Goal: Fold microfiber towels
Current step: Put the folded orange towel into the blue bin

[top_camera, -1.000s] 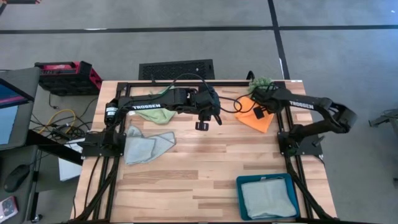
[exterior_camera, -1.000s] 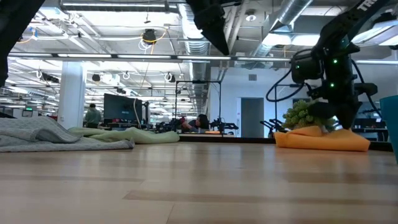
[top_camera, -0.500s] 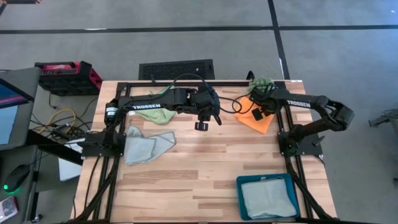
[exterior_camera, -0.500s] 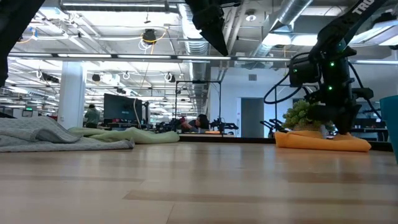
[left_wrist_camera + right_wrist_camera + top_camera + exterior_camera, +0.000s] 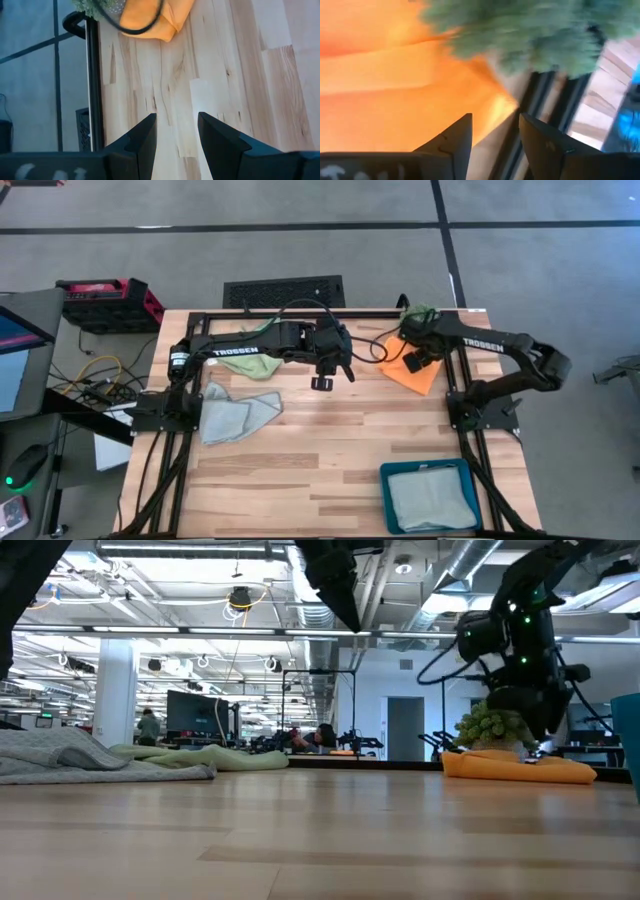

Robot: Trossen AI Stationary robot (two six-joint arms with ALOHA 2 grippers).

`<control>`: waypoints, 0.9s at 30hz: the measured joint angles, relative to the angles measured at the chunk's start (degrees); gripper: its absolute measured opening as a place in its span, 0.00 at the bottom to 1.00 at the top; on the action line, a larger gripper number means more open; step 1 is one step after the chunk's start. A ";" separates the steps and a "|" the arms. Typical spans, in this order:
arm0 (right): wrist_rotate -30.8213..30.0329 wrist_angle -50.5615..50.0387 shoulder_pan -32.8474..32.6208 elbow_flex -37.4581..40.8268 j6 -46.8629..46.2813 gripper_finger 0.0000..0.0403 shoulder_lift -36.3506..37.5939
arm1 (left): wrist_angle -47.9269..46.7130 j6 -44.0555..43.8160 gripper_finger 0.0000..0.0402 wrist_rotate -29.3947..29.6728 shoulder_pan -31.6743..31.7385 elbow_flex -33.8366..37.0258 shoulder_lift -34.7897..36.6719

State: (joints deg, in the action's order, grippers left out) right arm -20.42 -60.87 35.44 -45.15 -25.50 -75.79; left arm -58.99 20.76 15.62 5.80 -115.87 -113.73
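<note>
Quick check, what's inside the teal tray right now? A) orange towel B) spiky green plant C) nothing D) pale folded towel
D: the high view shows a pale towel lying inside the teal tray at the table's near right corner, while the orange towel and the plant sit at the far right by the right gripper.

Your left arm reaches across the far half of the counter, elbow bent, and its left pincer (image 5: 322, 383) hangs over the middle, fingers (image 5: 142, 137) parted and empty. Your right arm stretches toward the far right corner, with the right pincer (image 5: 411, 364) held low there, its fingers (image 5: 452, 140) spread and gripping nothing.
</note>
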 joint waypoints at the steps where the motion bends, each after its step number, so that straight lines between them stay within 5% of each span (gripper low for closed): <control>1: 0.60 0.00 -1.93 0.00 0.00 0.47 0.27 | -0.26 -0.32 0.34 0.00 0.00 0.00 0.00; 13: 6.88 5.01 -21.73 0.85 -1.05 0.46 -1.49 | -0.67 -1.03 0.34 0.00 0.00 0.00 0.00; 27: 7.01 7.65 -20.44 1.22 0.64 0.45 -11.35 | -1.12 -1.98 0.34 -0.33 0.00 0.00 0.00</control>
State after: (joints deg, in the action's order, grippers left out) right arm -13.41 -53.22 14.99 -43.92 -24.86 -87.14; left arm -60.11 18.79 15.29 5.80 -115.87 -113.73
